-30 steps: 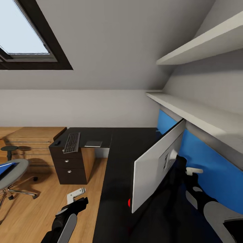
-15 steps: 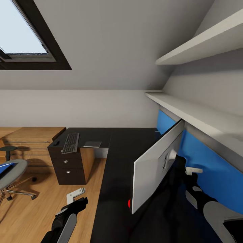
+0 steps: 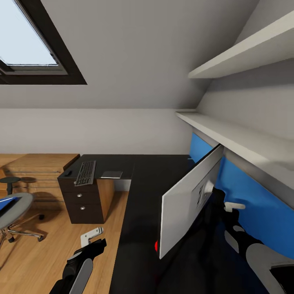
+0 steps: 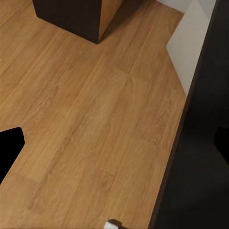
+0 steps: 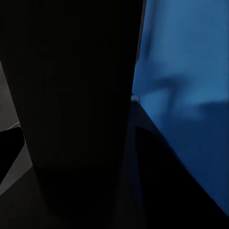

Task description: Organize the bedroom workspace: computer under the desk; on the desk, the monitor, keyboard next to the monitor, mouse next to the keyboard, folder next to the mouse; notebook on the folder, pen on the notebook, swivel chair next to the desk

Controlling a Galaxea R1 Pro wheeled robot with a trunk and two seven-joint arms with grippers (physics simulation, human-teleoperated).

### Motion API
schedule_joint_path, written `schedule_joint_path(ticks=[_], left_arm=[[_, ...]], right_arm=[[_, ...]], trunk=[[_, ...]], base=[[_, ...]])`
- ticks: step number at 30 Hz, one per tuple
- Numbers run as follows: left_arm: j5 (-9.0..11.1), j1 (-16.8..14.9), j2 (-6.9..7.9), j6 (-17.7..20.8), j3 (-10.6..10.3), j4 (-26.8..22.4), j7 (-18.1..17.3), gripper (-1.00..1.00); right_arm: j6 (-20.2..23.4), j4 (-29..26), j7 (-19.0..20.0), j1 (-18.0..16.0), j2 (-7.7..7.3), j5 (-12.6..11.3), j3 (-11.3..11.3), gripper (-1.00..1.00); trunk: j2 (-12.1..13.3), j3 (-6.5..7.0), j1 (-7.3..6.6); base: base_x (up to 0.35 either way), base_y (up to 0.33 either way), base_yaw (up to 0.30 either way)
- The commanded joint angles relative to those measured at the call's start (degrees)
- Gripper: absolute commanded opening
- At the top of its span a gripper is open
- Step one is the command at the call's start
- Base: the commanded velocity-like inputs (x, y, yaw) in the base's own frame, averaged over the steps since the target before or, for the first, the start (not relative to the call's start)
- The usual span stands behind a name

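From the head view the monitor (image 3: pixel 190 204) stands tilted on the black counter (image 3: pixel 151 175), keyboard (image 3: pixel 85 172) at its far end; I cannot tell either gripper's state. The left wrist view adds wooden floor (image 4: pixel 86 124)

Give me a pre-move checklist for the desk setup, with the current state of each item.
1. Monitor on the desk: ok, though it stands with its pale back toward the camera, close to the blue back panel.
2. Keyboard on the desk: ok. Next to the monitor: not ok, it lies at the far end above the drawers.
3. Mouse beside the keyboard: ok.
4. Folder on the desk: not ok, it lies on the swivel chair.
5. Left gripper free: ok, over the floor holding nothing.
6. Right gripper grip on the monitor: cannot tell.
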Motion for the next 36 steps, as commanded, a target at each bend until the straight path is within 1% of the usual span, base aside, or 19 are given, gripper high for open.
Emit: schedule_joint_path(ticks=[1,7,30,36], left_arm=[[0.57,-0.04,0.01,0.08,-0.06,-0.09,0.5,1.0],[0.57,-0.04,0.01,0.13,-0.07,-0.09,0.54,1.0],[0.55,-0.04,0.01,0.2,-0.09,-0.09,0.48,1.0],[0.48,-0.04,0.01,0.23,-0.06,-0.09,0.47,1.0]], right_arm=[[-0.35,0.16,-0.46,-0.01,-0.06,-1.6,1.06,-1.0],[-0.37,0.16,-0.46,-0.01,-0.09,-1.6,1.06,-1.0],[-0.37,0.14,-0.46,-0.01,-0.12,-1.6,1.04,-1.0],[-0.37,0.11,-0.46,-0.01,-0.14,-1.6,0.99,-1.0]], trunk=[[-0.06,-0.1,0.01],[-0.06,-0.1,0.01],[-0.06,-0.1,0.01],[-0.06,-0.1,0.01]], base=[[0.047,0.0,0.0],[0.098,0.0,0.0],[0.003,0.0,0.0],[0.0,-0.095,0.0]])
